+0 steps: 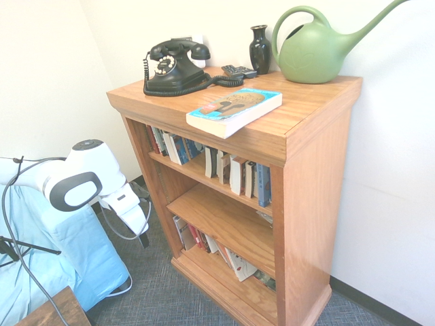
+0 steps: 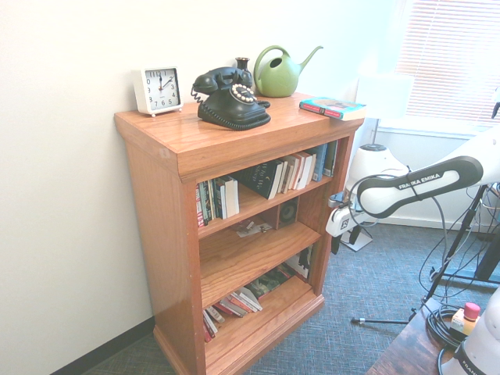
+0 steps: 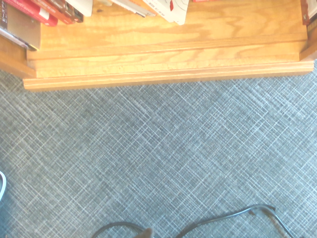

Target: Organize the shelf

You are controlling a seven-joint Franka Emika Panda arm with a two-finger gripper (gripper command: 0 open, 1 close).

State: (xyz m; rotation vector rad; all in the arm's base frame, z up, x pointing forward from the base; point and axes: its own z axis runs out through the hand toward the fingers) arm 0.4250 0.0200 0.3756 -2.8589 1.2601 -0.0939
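While my gripper hangs nose-down in front of the shelf, what matters is that the likely first target is above it and inward. I take that to be the loose book on the top board, at the front edge near the watering can end. The shelf itself stands beside the arm, with its open front toward me, and the wrist view shows its lowest board and the carpet. My fingers are spread wide and hold nothing.

The book lies flat, its long axis running roughly front to back, one short end poking toward my side. I'd judge the next move as up first — well above the top board's lip — then in toward the book, with the fingers turned to close across its narrower width.
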